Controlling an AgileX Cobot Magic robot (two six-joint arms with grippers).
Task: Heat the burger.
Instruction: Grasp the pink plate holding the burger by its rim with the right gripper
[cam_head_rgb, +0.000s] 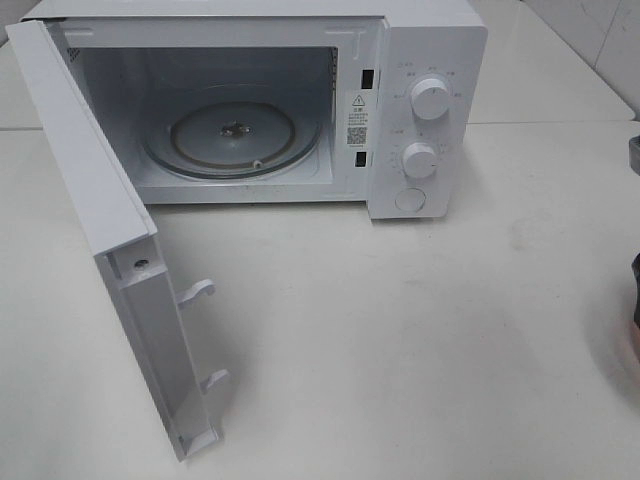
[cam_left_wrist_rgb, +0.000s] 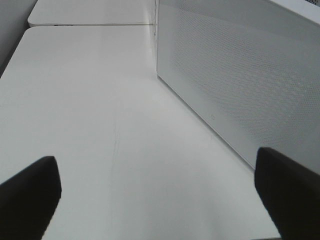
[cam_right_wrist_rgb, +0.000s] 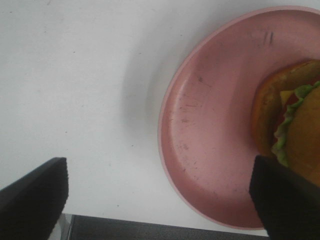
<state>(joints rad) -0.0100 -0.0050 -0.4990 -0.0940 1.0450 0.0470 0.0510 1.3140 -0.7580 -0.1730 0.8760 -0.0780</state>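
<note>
Item one: small round burger (cam_right_wrist_rgb: 302, 140), golden-brown bun, yellow cheese, green lettuce frill, resting on a round pink plate (cam_right_wrist_rgb: 210, 130). It is off-centre on the plate and partly hidden behind one finger of the right gripper (cam_right_wrist_rgb: 160, 200). Item two: that right gripper, fingers spread wide and holding nothing. One finger is close against the burger and the other is well apart over the bare white table (cam_right_wrist_rgb: 75, 75), with the plate rim passing between them. The burger is round, so I note no long axis to line up with. Item three: white microwave oven (cam_head_rgb: 430, 60) at 12 o'clock in the high view, its door (cam_head_rgb: 90, 200) swung out toward 8 o'clock and its glass turntable (cam_head_rgb: 235, 135) bare. Item four: left gripper (cam_left_wrist_rgb: 157, 192), fingers likewise spread and empty, over the table beside the door's perforated face. In the high view the plate lies beyond the 3 o'clock edge, so I judge the right arm nearer by far. It needs a sideways shift toward the burger-side finger before closing.
</note>
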